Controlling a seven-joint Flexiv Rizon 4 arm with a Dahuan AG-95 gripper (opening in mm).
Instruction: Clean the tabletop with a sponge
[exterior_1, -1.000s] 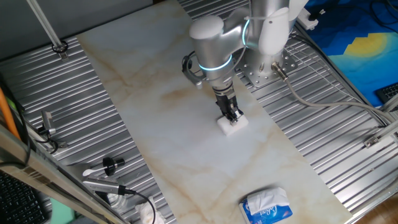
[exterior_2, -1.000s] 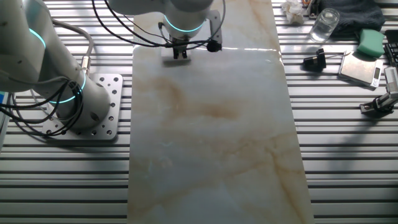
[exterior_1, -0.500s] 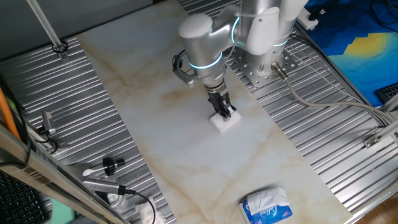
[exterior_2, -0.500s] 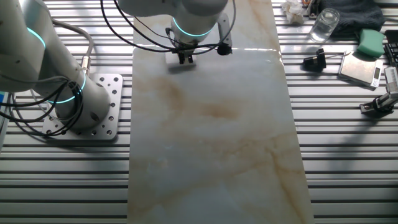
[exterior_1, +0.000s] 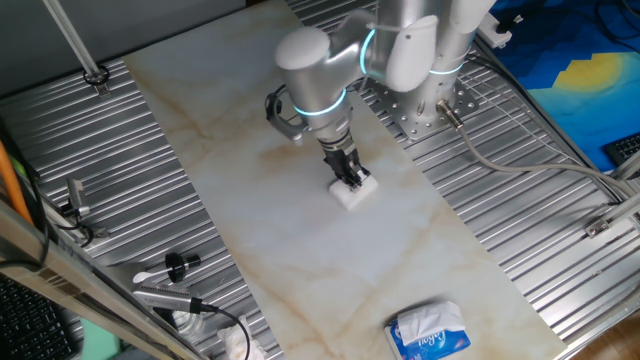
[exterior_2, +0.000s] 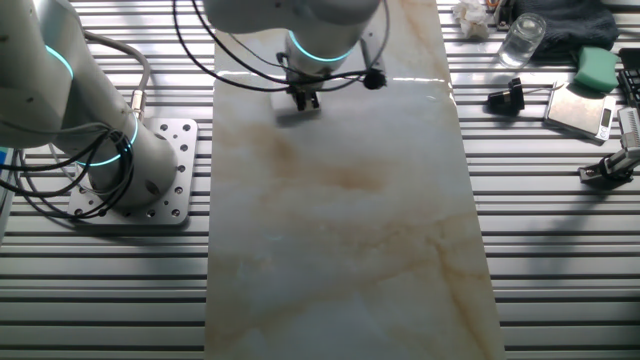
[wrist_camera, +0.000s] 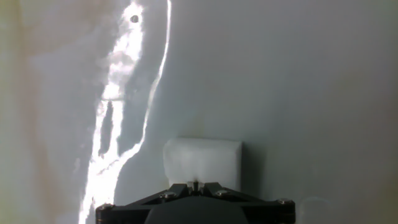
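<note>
Hand view: sponge (wrist_camera: 202, 163) apparently flat mid-tabletop (wrist_camera: 311, 93).

- I count one marble tabletop (exterior_1: 250, 190).
- One white sponge (exterior_1: 353, 193).
- One gripper (exterior_1: 350, 179).
- One blue-and-white tissue pack (exterior_1: 429, 331).
- One clear glass (exterior_2: 521, 41).
- One green block (exterior_2: 596, 67).

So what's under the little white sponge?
The sponge sits flat on the marble tabletop, pinched by the gripper from above. Any dirt or wetness underneath can't be seen, because the sponge covers that patch.
</note>
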